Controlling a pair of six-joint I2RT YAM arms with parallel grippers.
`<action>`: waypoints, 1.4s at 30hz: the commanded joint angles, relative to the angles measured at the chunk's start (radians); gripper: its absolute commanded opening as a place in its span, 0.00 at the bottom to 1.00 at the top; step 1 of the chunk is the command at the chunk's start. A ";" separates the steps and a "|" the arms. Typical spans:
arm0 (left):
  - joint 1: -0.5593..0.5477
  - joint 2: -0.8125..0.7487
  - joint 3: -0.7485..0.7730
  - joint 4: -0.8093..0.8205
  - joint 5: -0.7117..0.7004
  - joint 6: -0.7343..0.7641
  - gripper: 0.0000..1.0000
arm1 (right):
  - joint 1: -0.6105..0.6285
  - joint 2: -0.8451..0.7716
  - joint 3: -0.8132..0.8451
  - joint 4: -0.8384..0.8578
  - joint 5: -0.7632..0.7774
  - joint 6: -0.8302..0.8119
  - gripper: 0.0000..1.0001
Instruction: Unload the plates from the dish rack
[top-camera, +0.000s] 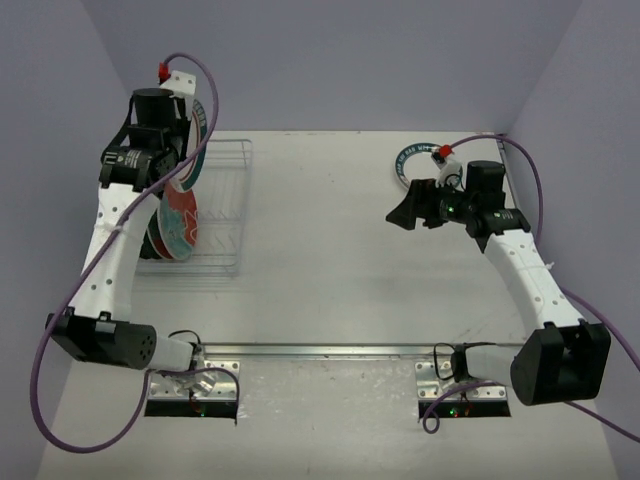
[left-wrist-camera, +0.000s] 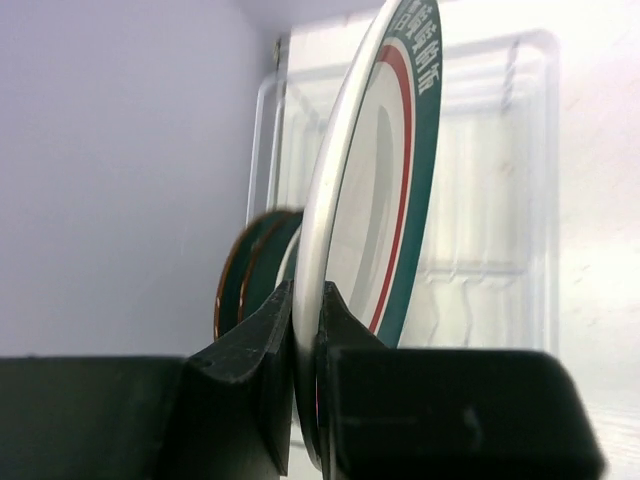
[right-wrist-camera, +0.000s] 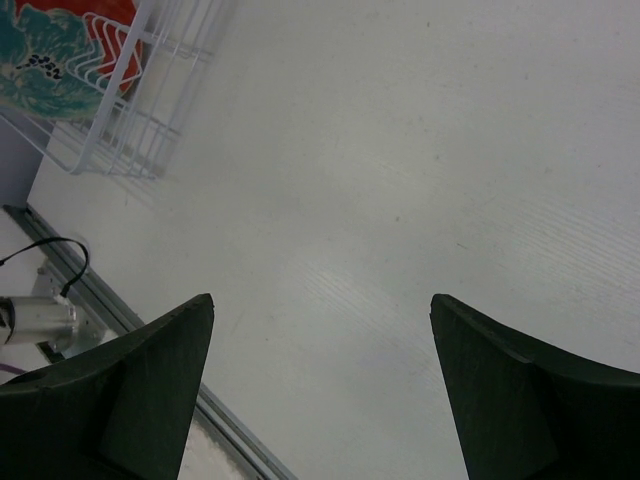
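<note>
Wire dish rack (top-camera: 222, 222) at table's 9 o'clock. Green-rimmed red-ringed plate (left-wrist-camera: 400, 150) upright above rack, pinched in left tool (left-wrist-camera: 307, 305). Red-rimmed teal plate (top-camera: 178, 225) stands at rack's near end. Green-patterned plate (top-camera: 405, 160) flat at 2 o'clock.

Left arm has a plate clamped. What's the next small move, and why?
Probably carry the left gripper right, out over the open table: it is shut on the green-rimmed plate, which stands on edge over the dish rack with other plates close behind it.
</note>
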 joint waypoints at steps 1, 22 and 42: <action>-0.020 -0.096 0.142 -0.093 0.458 0.025 0.00 | 0.009 -0.045 0.009 0.088 -0.134 0.025 0.88; -0.177 -0.172 -0.145 -0.217 1.211 0.062 0.00 | 0.372 0.005 0.010 0.182 -0.249 0.082 0.81; -0.235 -0.140 -0.172 -0.209 1.117 0.043 0.61 | 0.492 0.098 0.061 0.099 -0.213 0.028 0.00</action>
